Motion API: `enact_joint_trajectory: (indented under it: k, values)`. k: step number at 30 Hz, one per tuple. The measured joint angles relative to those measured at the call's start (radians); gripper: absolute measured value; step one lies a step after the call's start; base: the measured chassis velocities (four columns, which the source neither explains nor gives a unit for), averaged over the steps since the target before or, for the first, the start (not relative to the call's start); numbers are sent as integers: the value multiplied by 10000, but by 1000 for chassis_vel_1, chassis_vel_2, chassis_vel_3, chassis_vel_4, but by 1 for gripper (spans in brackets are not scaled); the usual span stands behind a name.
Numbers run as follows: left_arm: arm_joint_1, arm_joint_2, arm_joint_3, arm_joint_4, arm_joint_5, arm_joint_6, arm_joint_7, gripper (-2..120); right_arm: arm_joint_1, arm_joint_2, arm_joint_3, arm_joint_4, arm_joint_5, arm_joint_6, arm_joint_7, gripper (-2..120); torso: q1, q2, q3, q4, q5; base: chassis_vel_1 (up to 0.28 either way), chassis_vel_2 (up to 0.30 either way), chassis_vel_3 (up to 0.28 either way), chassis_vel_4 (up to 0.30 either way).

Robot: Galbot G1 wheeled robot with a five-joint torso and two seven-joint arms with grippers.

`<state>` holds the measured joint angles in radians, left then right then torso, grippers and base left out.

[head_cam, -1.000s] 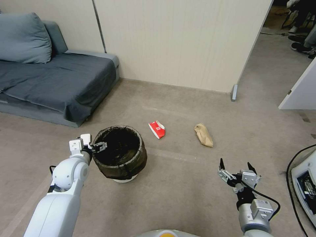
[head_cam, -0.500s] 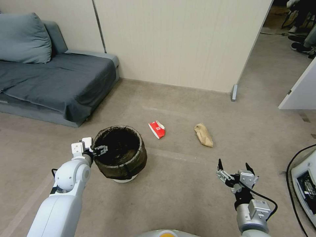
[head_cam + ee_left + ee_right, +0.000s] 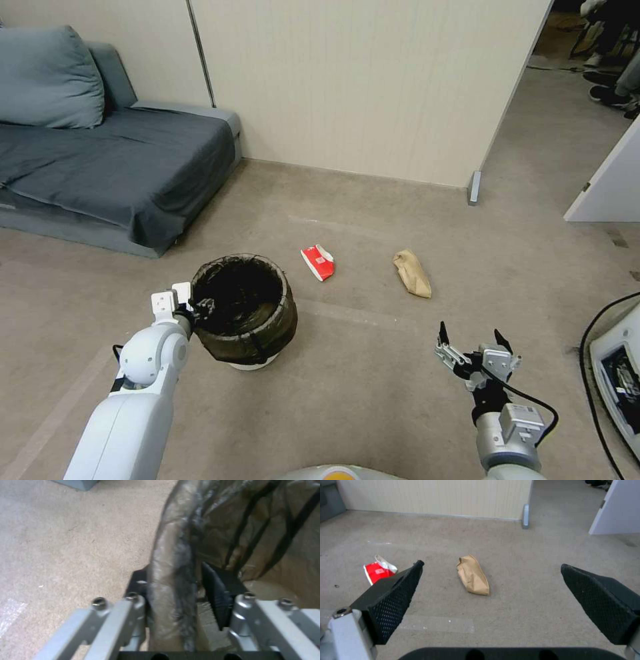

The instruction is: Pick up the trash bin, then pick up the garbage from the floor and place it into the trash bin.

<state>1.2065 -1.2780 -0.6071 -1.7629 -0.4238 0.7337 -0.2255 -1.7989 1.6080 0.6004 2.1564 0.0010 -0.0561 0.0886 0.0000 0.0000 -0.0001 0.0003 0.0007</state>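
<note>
The trash bin (image 3: 243, 310), white with a dark bag folded over its rim, stands on the carpet at my front left. My left gripper (image 3: 200, 308) is at its near-left rim. In the left wrist view the gripper (image 3: 176, 587) straddles the bagged rim (image 3: 173, 555), one finger outside and one inside, still closing on it. Two pieces of garbage lie beyond the bin: a red-and-white carton (image 3: 319, 261) (image 3: 380, 571) and a crumpled brown paper bag (image 3: 412, 273) (image 3: 472, 578). My right gripper (image 3: 470, 337) (image 3: 490, 565) hangs open above the floor, short of the paper bag.
A grey sofa (image 3: 100, 153) with a cushion fills the left side. A beige wall (image 3: 367, 80) runs behind, ending at a post (image 3: 474, 187) beside a doorway. A white door (image 3: 610, 187) and a device with a black cable (image 3: 620, 373) stand at the right.
My left gripper has come down onto the bin's near-left rim and is still closing there. My right gripper has drifted slightly to the left, still open.
</note>
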Motion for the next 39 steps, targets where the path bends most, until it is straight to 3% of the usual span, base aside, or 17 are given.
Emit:
enact_joint_trajectory:
  k: [6, 19, 26, 27, 31, 32, 35, 39]
  values:
    - [-23, -32, 40, 115, 171, -12, 17, 10, 10, -1, -18, -47, -1, 53, 0, 100, -1, 0, -1, -1, -1, 0, 0, 0, 0]
    - [391, 89, -42, -446, 373, -188, 330, 8, 69, 0, -58, -52, -10, 103, 11, 100, -1, 0, 2, -5, -17, 0, 0, 0, 0]
    - [1644, 259, -305, -2215, 328, -858, 726, 3, 99, -35, 130, 312, 63, 48, 76, 100, -1, -1, 2, -4, -11, 0, 0, 0, 0]
    - [1644, 259, -305, -2215, 328, -858, 726, 3, 99, -35, 130, 312, 63, 48, 76, 100, -1, -1, 2, -4, -11, 0, 0, 0, 0]
    - [2507, 95, -529, -3649, 76, -876, 709, 3, 106, -74, 184, 455, 130, 0, 121, 100, -1, 0, 1, -4, -8, 0, 0, 0, 0]
    - [2507, 95, -529, -3649, 76, -876, 709, 3, 106, -74, 184, 455, 130, 0, 121, 100, -1, 0, 1, -4, -8, 0, 0, 0, 0]
    - [3032, -105, -589, -4746, -38, -874, 534, 3, 98, -73, 180, 480, 136, -1, 134, 100, -1, 0, 1, -5, -5, 0, 0, 0, 0]
    - [3472, -227, -675, -5528, -35, -872, 492, 3, 75, -69, 178, 507, 143, 33, 134, 100, -1, -1, 1, -4, -5, 0, 0, 0, 0]
